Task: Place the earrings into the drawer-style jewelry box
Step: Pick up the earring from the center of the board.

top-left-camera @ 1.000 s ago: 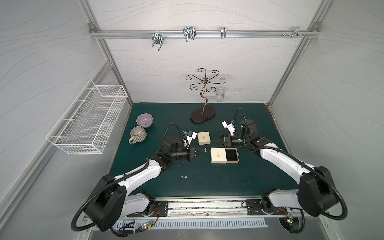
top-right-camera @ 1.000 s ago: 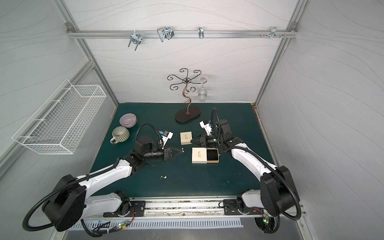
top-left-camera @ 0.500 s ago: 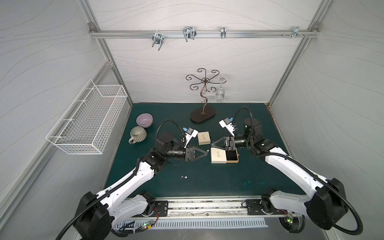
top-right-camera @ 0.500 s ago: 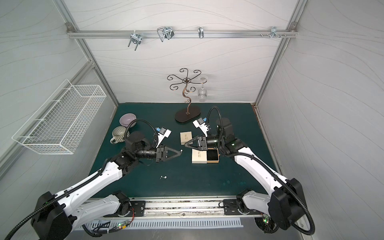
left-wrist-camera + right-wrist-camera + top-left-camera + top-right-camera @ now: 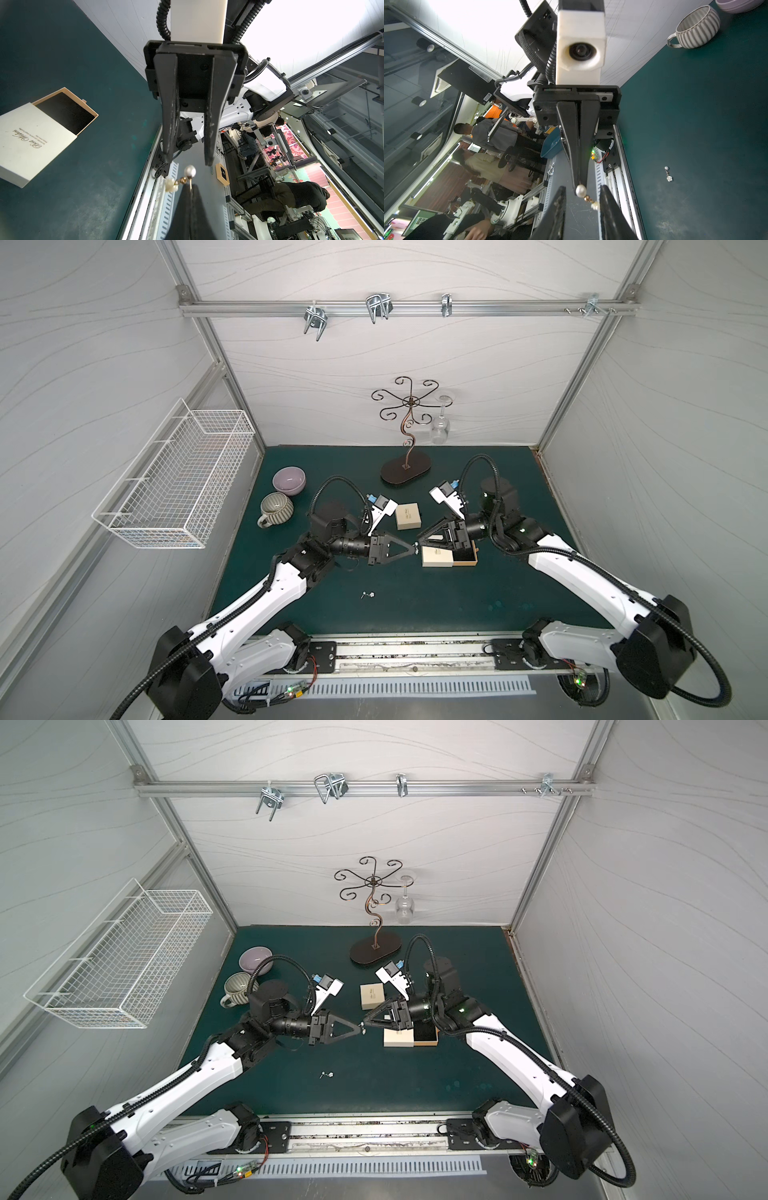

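Gold script on the white sleeve of the jewelry box (image 5: 35, 143) reads something like "Best Wishes", with a finer line beneath too small to make out; its drawer (image 5: 66, 113) is slid partly out, black-lined and tan-rimmed; the box lies on the green desk (image 5: 415, 614), partly hidden in both top views by the right hand (image 5: 419, 543); the left hand (image 5: 414, 550) meets it tip to tip above the desk, pinched tight on a pearl earring (image 5: 190, 171), with the pearl and a pale flower charm sticking out; the right hand's fingers (image 5: 209, 128) stand a narrow gap apart at that pearl, touching or not I cannot tell; a second earring (image 5: 368, 594) lies loose nearer the front rail, well apart from the box; a smaller closed beige box (image 5: 407, 516) sits just behind the hands, lettering unreadable; off left, a striped mug (image 5: 276, 509) and a lilac bowl (image 5: 289, 480); at the back, a scrolled stand (image 5: 405, 470) with a wine glass (image 5: 440, 431) hanging; a wire basket (image 5: 178, 477) on the left wall.
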Tool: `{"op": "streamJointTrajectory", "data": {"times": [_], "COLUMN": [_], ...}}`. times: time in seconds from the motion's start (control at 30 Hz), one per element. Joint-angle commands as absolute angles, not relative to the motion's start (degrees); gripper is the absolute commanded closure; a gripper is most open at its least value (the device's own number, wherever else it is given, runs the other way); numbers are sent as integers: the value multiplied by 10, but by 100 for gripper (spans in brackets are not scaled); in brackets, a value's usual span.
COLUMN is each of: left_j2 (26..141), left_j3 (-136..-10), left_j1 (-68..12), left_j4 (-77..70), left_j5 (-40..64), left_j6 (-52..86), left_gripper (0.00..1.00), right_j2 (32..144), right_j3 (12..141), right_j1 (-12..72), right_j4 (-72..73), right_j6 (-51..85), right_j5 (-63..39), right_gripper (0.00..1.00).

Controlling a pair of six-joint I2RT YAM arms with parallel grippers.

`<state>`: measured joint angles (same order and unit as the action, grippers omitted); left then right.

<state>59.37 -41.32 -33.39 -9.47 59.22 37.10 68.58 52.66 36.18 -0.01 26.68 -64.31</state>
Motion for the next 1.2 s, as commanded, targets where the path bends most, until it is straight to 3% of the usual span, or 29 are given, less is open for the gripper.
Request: {"op": "streamJointTrajectory", "data": {"times": [0.0,0.63,0.93,1.17], "left_j2": [587,581,581,582], "left_j3": [-443,-443,-443,-443], "left_j1": [-336,-335,-336,-335], "left_j4": [-114,-119,-122,-124], "left_j5": [607,595,588,587], "left_j6": [377,386,386,386], "left_gripper": [100,100,100,100], "right_j2": [686,694,695,698], "right_j3": [547,556,555,556], "right_j1": [372,380,380,380], "right_j4": [-17,-39,-41,-45], "right_j6": [235,224,221,219], "right_j5": [-662,-641,-636,-633], "right_gripper": [71,84,83,89]}}
